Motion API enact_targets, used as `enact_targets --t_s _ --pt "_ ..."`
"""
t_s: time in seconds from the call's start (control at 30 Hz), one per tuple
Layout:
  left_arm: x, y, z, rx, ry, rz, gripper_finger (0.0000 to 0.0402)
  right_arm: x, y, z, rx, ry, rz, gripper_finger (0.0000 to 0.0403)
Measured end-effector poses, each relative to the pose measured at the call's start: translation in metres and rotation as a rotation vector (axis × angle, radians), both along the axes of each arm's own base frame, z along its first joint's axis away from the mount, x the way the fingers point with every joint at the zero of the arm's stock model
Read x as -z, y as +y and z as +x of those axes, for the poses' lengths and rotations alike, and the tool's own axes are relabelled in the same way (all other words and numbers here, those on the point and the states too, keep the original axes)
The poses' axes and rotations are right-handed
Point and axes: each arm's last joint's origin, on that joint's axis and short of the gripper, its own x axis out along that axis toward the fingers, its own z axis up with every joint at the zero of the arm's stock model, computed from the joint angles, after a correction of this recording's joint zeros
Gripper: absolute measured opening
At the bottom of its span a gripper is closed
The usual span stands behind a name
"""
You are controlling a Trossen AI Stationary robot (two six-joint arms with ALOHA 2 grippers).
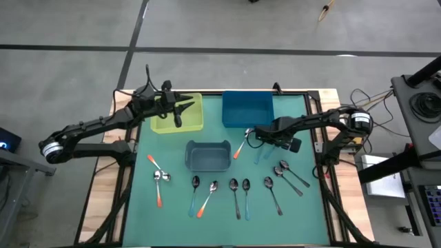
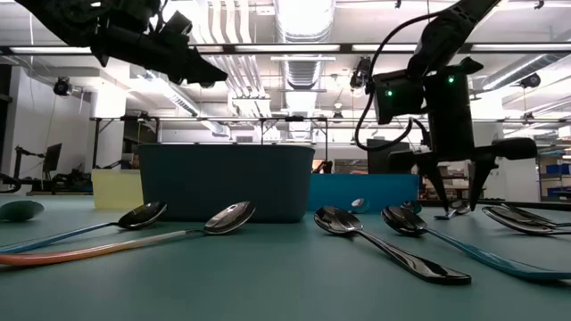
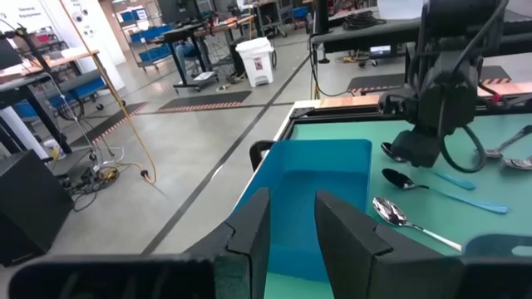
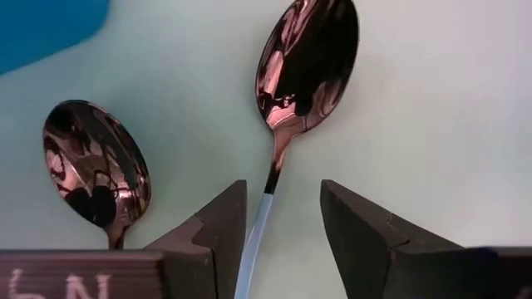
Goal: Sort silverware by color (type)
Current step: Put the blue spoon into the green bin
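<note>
One light-blue-handled spoon (image 4: pixel 306 62) lies flat on the mat between the right gripper's (image 4: pixel 283 224) spread, empty fingers, and being thin, stiff and slick, it looks best pinched across the handle, while the left gripper (image 1: pixel 180 110), part-open and holding nothing, hovers over the yellow bin (image 1: pixel 193 122).

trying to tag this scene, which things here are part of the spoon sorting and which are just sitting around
Part of the job:
- spoons on the green mat
- light-blue-handled spoon between the open fingers of the right gripper
- left gripper, over the yellow-green bin

Lying about:
- blue bin
- grey bin
- cables at the table's right edge
</note>
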Motion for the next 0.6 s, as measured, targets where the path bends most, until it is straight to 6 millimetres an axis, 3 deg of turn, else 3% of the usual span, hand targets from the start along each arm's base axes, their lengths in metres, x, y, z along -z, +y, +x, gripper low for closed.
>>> enact_targets --t_s 0.27,0.6 --pt "-0.001 0.0 0.0 0.0 -0.002 0.001 0.0079 0.012 0.0 0.004 -0.004 0.042 0.019 0.0115" --pt "-0.001 0.0 0.0 0.0 -0.002 0.001 0.0079 0.01 0.0 0.003 -0.021 0.03 0.027 0.0061"
